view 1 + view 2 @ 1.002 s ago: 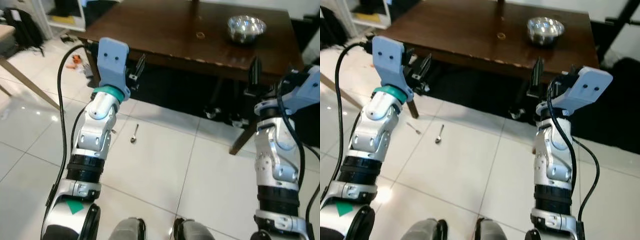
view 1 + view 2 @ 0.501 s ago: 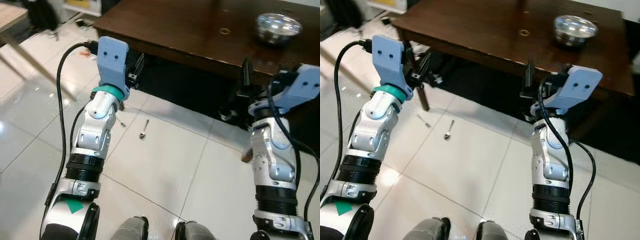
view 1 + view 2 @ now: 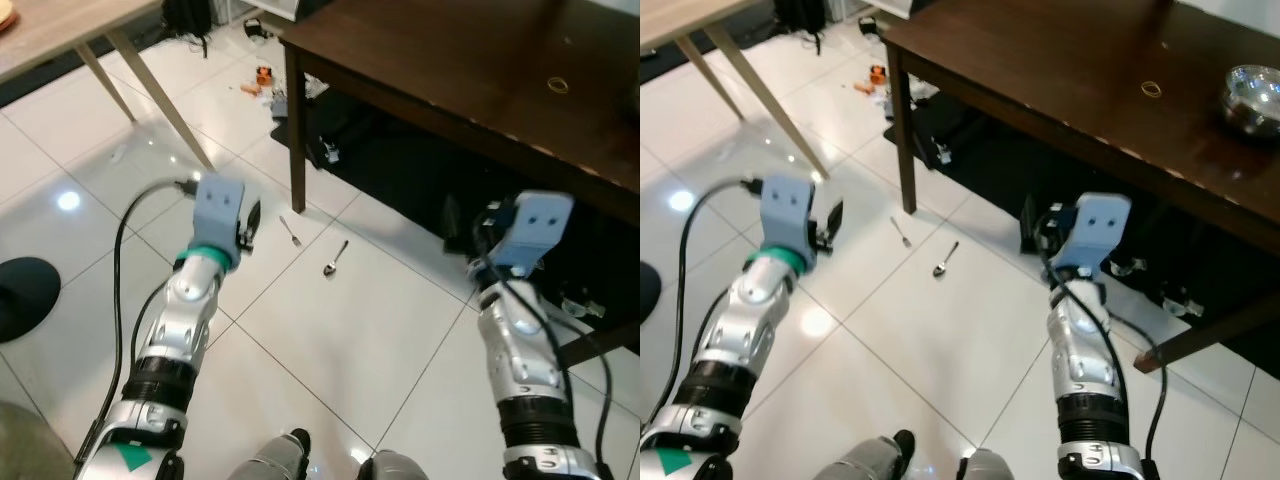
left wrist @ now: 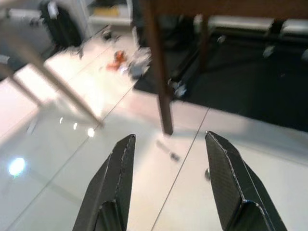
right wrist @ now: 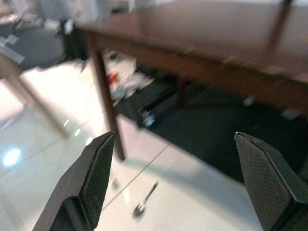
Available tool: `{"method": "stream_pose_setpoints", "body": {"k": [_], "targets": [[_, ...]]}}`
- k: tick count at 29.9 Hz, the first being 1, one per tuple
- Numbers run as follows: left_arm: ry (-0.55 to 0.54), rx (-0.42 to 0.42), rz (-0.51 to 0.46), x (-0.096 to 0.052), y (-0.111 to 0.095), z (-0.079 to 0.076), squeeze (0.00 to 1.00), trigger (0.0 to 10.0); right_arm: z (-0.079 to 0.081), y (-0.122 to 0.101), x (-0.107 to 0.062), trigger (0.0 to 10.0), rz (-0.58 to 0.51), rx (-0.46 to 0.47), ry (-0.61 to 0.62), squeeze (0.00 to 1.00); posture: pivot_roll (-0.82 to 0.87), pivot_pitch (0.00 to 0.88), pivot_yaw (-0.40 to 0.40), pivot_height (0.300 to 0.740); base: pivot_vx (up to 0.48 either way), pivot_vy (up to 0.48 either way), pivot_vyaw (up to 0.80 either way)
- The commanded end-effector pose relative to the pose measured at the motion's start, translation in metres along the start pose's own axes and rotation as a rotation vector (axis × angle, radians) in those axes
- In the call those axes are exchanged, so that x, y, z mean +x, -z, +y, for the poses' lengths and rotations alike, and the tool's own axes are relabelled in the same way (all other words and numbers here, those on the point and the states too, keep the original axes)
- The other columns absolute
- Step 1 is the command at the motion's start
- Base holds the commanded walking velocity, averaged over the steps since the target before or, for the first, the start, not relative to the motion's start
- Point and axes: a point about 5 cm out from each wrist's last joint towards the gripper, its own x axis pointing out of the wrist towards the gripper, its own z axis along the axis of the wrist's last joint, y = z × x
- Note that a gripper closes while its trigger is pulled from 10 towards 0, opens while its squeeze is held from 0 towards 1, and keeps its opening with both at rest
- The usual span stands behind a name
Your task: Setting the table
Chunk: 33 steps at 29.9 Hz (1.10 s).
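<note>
- Dark brown tabletop (image 3: 1060, 70), glossy, upper right of the head views.
- White floor (image 3: 330, 340), shiny tiles with thin grey grout lines.
- Silver spoon (image 3: 945, 259) and silver fork (image 3: 900, 232), centre of frame.
- Polished steel bowl (image 3: 1252, 97), far right.
- Black-fingered left end effector (image 4: 168, 178); black-fingered right end effector (image 5: 178, 183).
- Pale blue wrist housings, teal ring on the left.

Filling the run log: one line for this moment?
left tool open, empty | right tool open, empty | spoon, fork on floor | bowl on table
</note>
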Motion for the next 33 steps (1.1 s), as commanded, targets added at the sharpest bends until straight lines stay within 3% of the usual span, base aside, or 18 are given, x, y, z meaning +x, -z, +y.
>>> {"method": "stream_pose_setpoints", "body": {"k": [1, 3, 4, 7, 8, 30, 33], "targets": [[-0.003, 0.006, 0.033, -0.005, 0.011, 0.001, 0.0, 10.0, 0.001, 0.009, -0.004, 10.0, 0.029, -0.015, -0.009, 0.0, 0.11, 0.025, 0.034, 0.74, 0.0, 0.0, 0.77], [-0.003, 0.006, 0.033, -0.005, 0.011, 0.001, 0.0, 10.0, 0.001, 0.009, -0.004, 10.0, 0.029, -0.015, -0.009, 0.0, 0.11, 0.025, 0.034, 0.74, 0.0, 0.0, 0.77], [0.005, 0.014, 0.058, -0.01, 0.022, -0.002, 0.0, 10.0, 0.0, 0.023, -0.011, 10.0, 0.084, -0.04, -0.022, 0.0, 0.11, 0.03, 0.03, 0.74, 0.0, 0.0, 0.77], [0.009, 0.031, 0.072, -0.014, 0.028, -0.003, 0.0, 10.0, -0.001, 0.035, -0.019, 10.0, 0.123, -0.059, -0.034, 0.0, 0.1, 0.036, 0.03, 0.74, 0.0, 0.0, 0.77], [0.011, 0.05, 0.09, -0.017, 0.034, -0.002, 0.0, 10.0, 0.001, 0.046, -0.028, 10.0, 0.159, -0.074, -0.058, 0.0, 0.1, 0.043, 0.031, 0.74, 0.0, 0.0, 0.77], [-0.016, 0.051, 0.09, -0.015, 0.04, 0.0, 0.0, 10.0, 0.004, 0.049, -0.024, 10.0, 0.132, -0.07, -0.071, 0.0, 0.1, 0.044, 0.028, 0.74, 0.0, 0.0, 0.77], [-0.055, 0.051, 0.099, -0.012, 0.041, 0.004, 0.0, 10.0, 0.001, 0.047, -0.022, 10.0, 0.118, -0.046, -0.038, 0.0, 0.1, 0.043, 0.03, 0.74, 0.435, 0.0, 0.0]]}}
